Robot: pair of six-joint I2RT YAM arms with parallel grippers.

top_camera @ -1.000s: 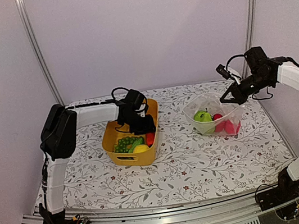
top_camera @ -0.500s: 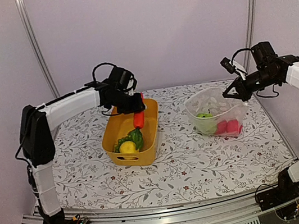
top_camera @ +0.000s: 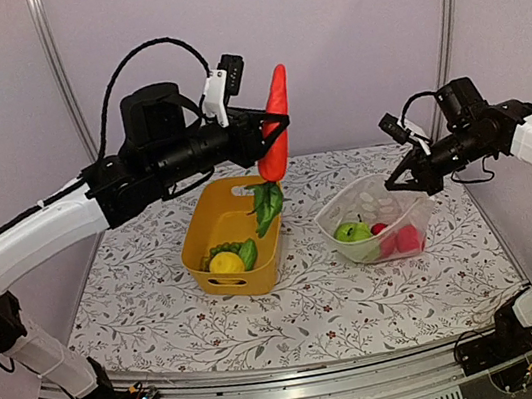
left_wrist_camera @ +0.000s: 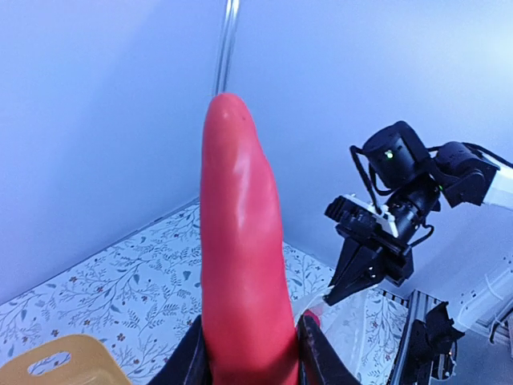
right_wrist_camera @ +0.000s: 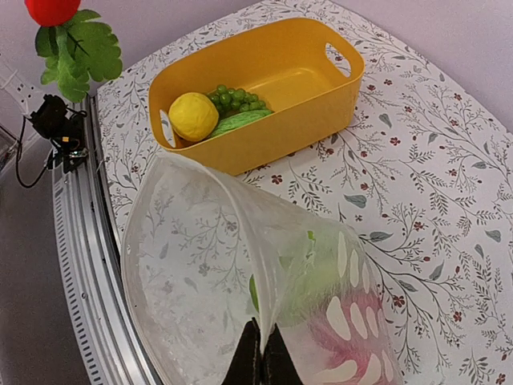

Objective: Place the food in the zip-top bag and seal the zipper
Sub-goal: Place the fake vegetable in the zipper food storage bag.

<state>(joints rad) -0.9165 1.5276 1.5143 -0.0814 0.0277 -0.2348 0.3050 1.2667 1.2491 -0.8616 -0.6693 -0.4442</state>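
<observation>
Robot lab test cell, plain pale lilac wall panels [top_camera: 341,36] framed by slim metal posts [top_camera: 66,89], floral-print cloth-covered desk [top_camera: 362,296], ribbed aluminium rail [top_camera: 297,397] along its near edge, two white-shelled robot arms [top_camera: 38,230] mounted there

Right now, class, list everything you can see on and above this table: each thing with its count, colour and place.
tablecloth: one, white floral, under everything
basket: one, yellow, centre-left
lemon: one, yellow, in basket
grapes: one bunch, green, in basket
green vegetable: one, beside lemon
zip-top bag: one, clear, right of basket
apples: two, green, in bag
red food: at least two, in bag
carrot: one, orange-red, green leaves, held aloft near basket
left gripper: one, black, shut on carrot
right gripper: one, black, pinching bag rim
</observation>
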